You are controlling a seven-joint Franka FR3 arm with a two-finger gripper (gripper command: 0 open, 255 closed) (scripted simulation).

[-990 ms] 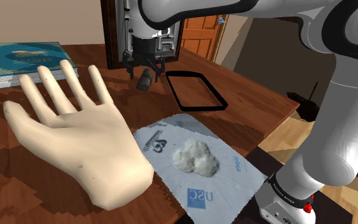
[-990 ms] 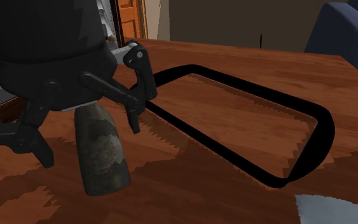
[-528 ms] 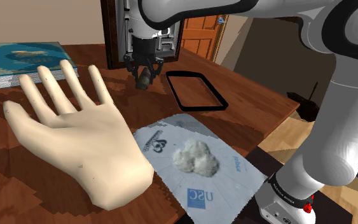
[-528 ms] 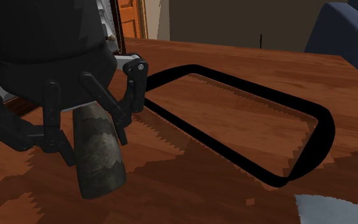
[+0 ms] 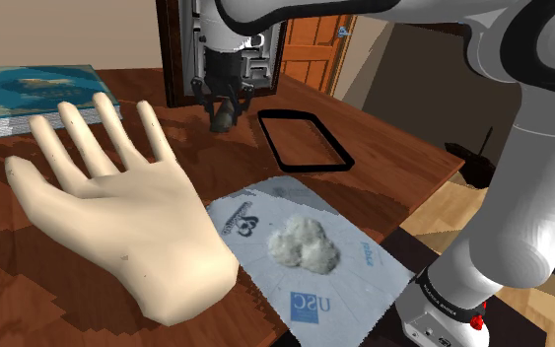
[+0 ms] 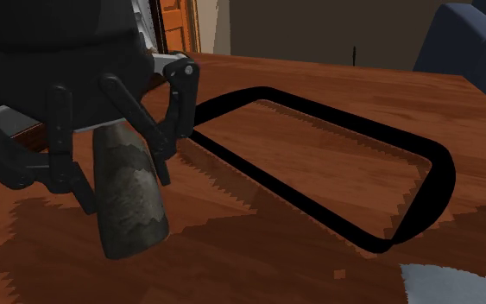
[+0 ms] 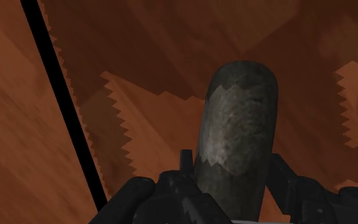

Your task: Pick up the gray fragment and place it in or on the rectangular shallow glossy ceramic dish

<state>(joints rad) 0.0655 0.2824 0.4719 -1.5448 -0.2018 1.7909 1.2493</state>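
Gray fragment (image 6: 129, 203), a rounded, mottled stone-like lump longer than it is wide, is pinched between the two fingers of the all-black gripper (image 6: 124, 186). The fingers press on its upper part from either side, and its blunt lower end sticks out past the fingertips towards the brown wooden table (image 6: 336, 78). Whether that end touches the wood cannot be told. In the wrist view the fragment (image 7: 238, 140) runs straight out from the gripper (image 7: 234, 191) over bare tabletop.

Just beside the gripper lies the rectangular shallow dish with a glossy black rim and rounded corners (image 6: 439, 173), flat on the table. The fragment is outside that rim, near one of the dish's short ends. In the wrist view one black edge of the dish (image 7: 63, 102) passes to the side of the fragment without touching it.

In the shoulder view the gripper (image 5: 223, 106) hangs from the white arm with the fragment (image 5: 224, 116) under it and the dish (image 5: 314, 169) next to it. Nearer the stand than the gripper lie a large beige model hand (image 5: 117, 217) and a printed grey sheet (image 5: 364, 266) with a white lumpy object (image 5: 303, 244) on it. A blue book (image 5: 29, 94) lies well apart from the gripper, on the side away from the dish.
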